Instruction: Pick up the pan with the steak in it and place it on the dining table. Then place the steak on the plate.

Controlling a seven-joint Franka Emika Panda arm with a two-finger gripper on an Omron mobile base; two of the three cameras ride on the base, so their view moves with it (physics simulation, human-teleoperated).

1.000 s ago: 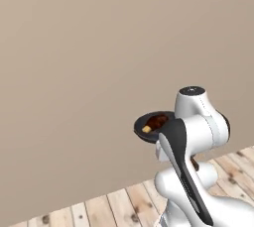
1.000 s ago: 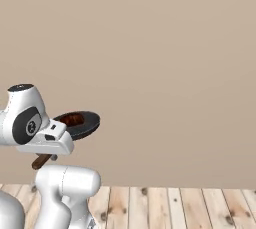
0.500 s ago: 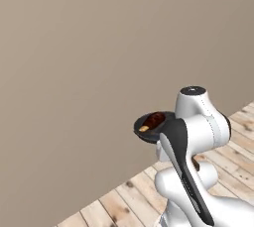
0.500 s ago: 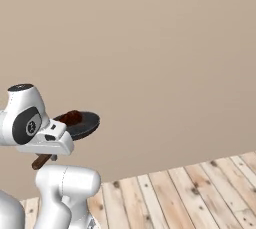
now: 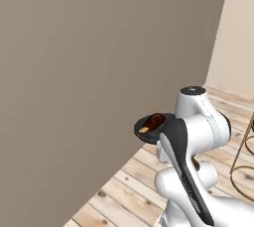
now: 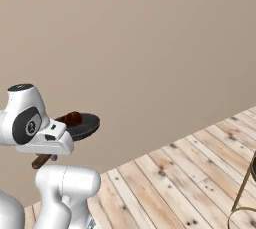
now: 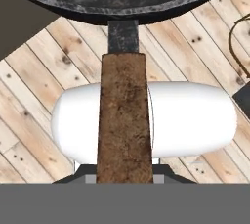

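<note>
Since the earlier pictures the whole scene has swung round in both base views, so the camera has turned with the base: the plank floor (image 6: 165,183), a narrow strip at the bottom a second ago, now runs diagonally up to the right, the left base view now takes in a room corner where the brown wall (image 5: 89,72) meets a paler one, and thin brass-coloured legs of some furniture (image 5: 244,159) have come in at the right edge of both base views. The pan (image 6: 82,124) sits in the same spot relative to the arm as before, carried in the air well above the floor, level, with nothing under it. The steak (image 5: 153,121) lies inside the pan, its yellowish end toward the near rim in the left base view. The arm is folded up close over its own base, the white wrist section high and the hand pointing down, with the pan jutting out past it toward the wall. In the hand view the brown handle (image 7: 124,120) runs straight up from the bottom edge to the black pan bowl at the top; the gripper (image 7: 124,176) is clenched on that handle near its end, though the fingertips themselves are mostly hidden behind it.
</note>
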